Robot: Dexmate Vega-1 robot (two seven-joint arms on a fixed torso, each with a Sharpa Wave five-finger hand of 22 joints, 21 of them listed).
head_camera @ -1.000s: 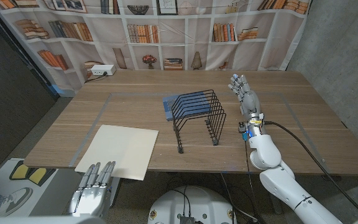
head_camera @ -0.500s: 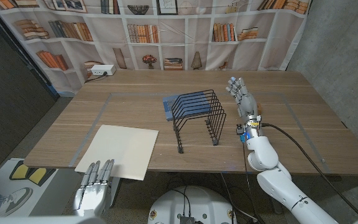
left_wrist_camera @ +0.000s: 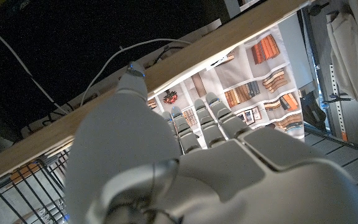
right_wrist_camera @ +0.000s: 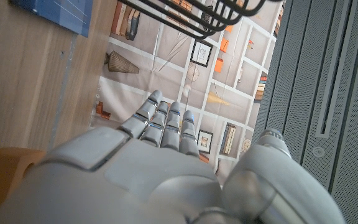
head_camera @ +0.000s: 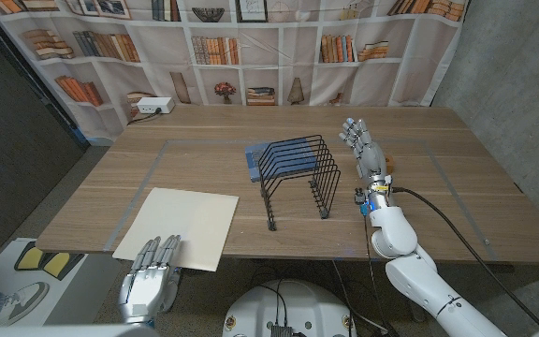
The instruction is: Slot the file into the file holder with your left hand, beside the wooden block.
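Left hand empty, fingers extended, lowered toward file edge; right hand open, unmoved.

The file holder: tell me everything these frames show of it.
The file holder is a black wire rack of arched dividers joined by crossbars, standing upright near the middle of the wooden table. Its slots look empty. A flat blue thing lies against its far left side, partly behind the wires. The cream file lies apart to its front left; the right hand stands beside the holder without touching.

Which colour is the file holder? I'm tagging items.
Black wire file holder, clearest in the head view.
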